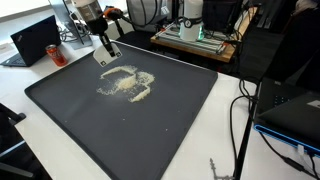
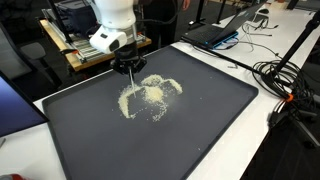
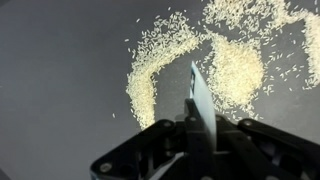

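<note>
Our claw (image 3: 197,118) is shut tight on a thin flat card (image 3: 198,95), and the card's edge points down at the dark mat (image 1: 180,120). The rice (image 3: 235,70) lies just past the card's tip, spread in curved lines and a thick patch, with stray grains all around. Here is what could go wrong, we think. If we push the card too fast, grains may jump and fly farther out — maybe off the mat onto the white table (image 2: 280,150). If we hold the card too high, it may slide over the rice and leave it behind. If we press too hard, the card may bend or slip in the claw.
</note>
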### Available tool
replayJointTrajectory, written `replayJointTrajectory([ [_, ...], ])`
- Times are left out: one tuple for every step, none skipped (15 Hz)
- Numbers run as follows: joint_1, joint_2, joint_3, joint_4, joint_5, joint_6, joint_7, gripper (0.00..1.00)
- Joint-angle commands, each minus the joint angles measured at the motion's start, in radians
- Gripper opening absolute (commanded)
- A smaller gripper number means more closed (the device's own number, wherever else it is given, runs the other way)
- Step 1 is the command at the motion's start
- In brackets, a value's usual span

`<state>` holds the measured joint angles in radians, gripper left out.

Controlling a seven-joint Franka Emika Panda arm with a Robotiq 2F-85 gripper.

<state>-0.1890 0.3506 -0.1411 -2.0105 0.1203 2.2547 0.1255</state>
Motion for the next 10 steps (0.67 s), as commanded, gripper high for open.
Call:
replayJointTrajectory([
  [-0.066, -0.04, 0.022, -0.065, 0.146, 0.022, -0.146, 0.01],
  [-0.078, -0.042, 0.021, -0.076, 0.175, 0.017, -0.176, 0.01],
  [-0.093, -0.047, 0.025, -0.088, 0.213, 0.016, -0.218, 0.01],
  [-0.107, -0.051, 0.028, -0.103, 0.254, 0.028, -0.258, 0.01],
  [-0.127, -0.059, 0.035, -0.121, 0.314, 0.049, -0.312, 0.01],
  [-0.144, -0.065, 0.042, -0.137, 0.371, 0.06, -0.366, 0.01],
  [-0.159, -0.074, 0.047, -0.161, 0.433, 0.089, -0.42, 0.01],
  [-0.176, -0.081, 0.051, -0.183, 0.5, 0.102, -0.474, 0.01],
  [-0.191, -0.087, 0.053, -0.203, 0.564, 0.122, -0.52, 0.01],
  [-0.206, -0.095, 0.051, -0.226, 0.64, 0.133, -0.572, 0.01],
])
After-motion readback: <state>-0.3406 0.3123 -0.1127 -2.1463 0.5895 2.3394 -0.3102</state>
